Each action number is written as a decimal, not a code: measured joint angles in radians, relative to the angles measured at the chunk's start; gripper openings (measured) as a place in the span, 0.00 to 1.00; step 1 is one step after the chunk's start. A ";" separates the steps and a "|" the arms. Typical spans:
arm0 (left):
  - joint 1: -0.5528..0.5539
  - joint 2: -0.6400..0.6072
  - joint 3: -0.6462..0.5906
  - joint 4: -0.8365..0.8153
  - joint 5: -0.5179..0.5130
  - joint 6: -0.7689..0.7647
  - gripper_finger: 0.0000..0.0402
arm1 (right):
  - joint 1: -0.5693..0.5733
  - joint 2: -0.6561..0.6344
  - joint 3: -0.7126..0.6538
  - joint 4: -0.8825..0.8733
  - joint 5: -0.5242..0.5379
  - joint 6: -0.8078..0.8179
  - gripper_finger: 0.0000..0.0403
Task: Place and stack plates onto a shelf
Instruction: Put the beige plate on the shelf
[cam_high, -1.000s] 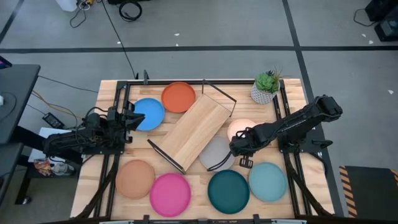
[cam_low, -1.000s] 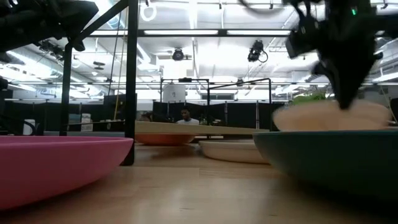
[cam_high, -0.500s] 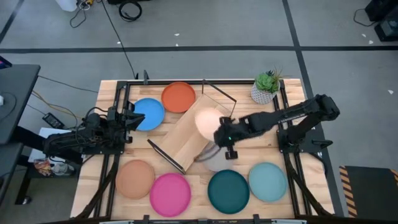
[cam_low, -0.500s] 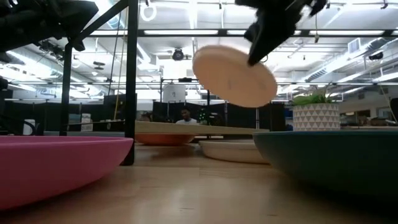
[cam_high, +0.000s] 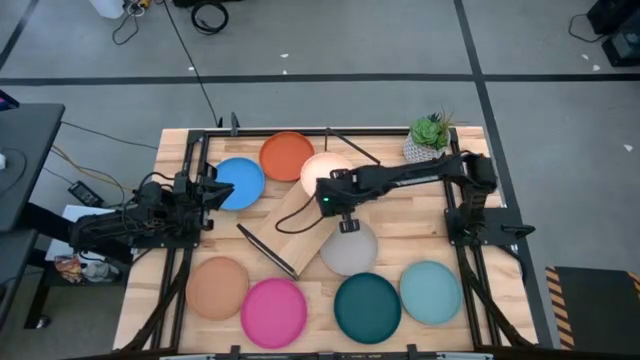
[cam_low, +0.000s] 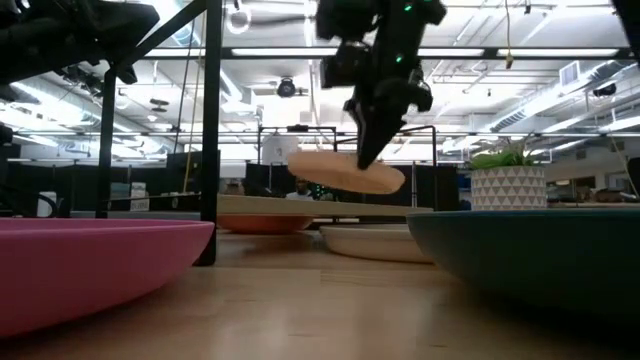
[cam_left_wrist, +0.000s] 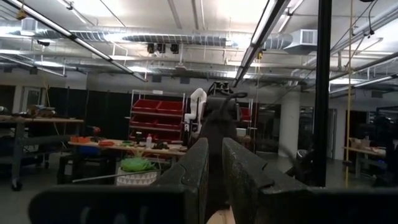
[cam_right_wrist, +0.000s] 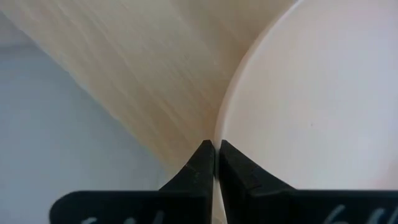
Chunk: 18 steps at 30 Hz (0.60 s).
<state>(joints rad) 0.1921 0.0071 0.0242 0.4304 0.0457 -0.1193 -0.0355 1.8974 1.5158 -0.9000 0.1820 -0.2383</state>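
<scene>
My right gripper (cam_high: 333, 193) is shut on the cream plate (cam_high: 321, 170), which it holds over the far end of the pale wooden shelf (cam_high: 298, 222). In the low view the plate (cam_low: 345, 173) hangs just above the shelf board (cam_low: 262, 206). The shelf lies slantwise in the middle of the table, with black wire frames at its ends. The pale grey plate (cam_high: 348, 249) lies on the table by the shelf's right side. My left gripper (cam_high: 213, 190) waits slightly open at the table's left, beside the blue plate (cam_high: 239, 183). My right gripper pinches the cream plate's rim (cam_right_wrist: 219, 134) between its two fingers, on the plate's near-right side. The fingers (cam_low: 368, 140) come from above and point down. The plate is clear of the shelf and almost level, slightly tilted.
The orange plate (cam_high: 287, 156) lies at the far edge. The tan (cam_high: 217, 287), pink (cam_high: 273, 311), dark teal (cam_high: 367, 306) and light teal (cam_high: 430, 291) plates lie in a row along the near edge. A potted plant (cam_high: 428, 141) stands at the far right.
My right gripper has carried the cream plate from the table's right side up and toward the left and far edge, then down over the shelf's far end. The plate tipped steeply on the way and is now nearly level.
</scene>
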 joint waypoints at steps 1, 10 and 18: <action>0.000 0.000 0.000 0.000 0.000 0.000 0.14 | -0.004 0.020 0.022 -0.027 0.003 0.000 0.05; 0.000 0.000 0.000 -0.001 0.001 0.000 0.14 | -0.034 0.125 0.101 -0.120 -0.022 0.015 0.07; 0.000 0.000 0.000 -0.001 0.001 0.000 0.14 | -0.045 0.124 0.101 -0.146 -0.048 0.094 0.08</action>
<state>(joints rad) 0.1921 0.0071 0.0242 0.4296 0.0463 -0.1188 -0.0807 2.0214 1.6173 -1.0462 0.1341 -0.1444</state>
